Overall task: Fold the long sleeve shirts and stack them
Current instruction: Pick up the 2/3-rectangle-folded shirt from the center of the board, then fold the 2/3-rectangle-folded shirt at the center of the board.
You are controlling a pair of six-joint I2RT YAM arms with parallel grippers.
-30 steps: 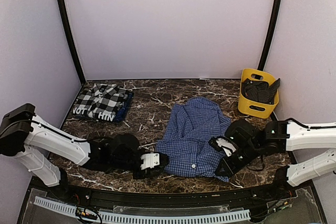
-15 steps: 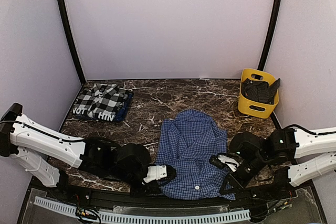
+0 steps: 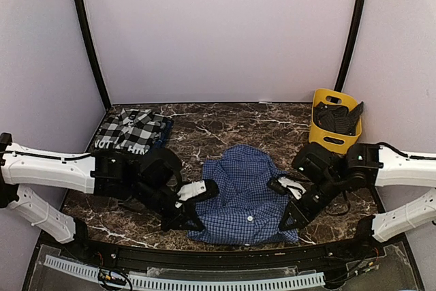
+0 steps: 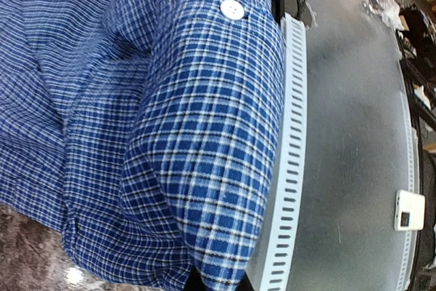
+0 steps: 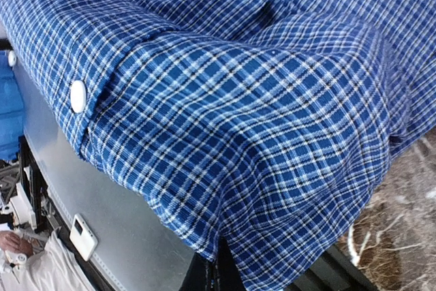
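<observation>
The blue fine-check shirt (image 3: 240, 192) lies bunched in the middle of the table, its near hem lifted. My left gripper (image 3: 185, 220) grips the hem's left corner. My right gripper (image 3: 287, 219) grips the right corner. In the left wrist view the blue fabric (image 4: 197, 134) is pinched between my fingertips. The right wrist view shows the same, with the fabric (image 5: 245, 120) between the fingers and a white button (image 5: 78, 95) showing. The black-and-white plaid shirt (image 3: 129, 132) lies folded at the back left.
A yellow plastic bin (image 3: 328, 139) with dark cloth inside stands at the back right. The brown marble table (image 3: 204, 131) has a black front rail. A white slotted strip (image 3: 191, 281) runs below it.
Both grippers pulled the shirt's hem toward the near edge, then came back up and away from it. The hem is now raised and the shirt is more bunched.
</observation>
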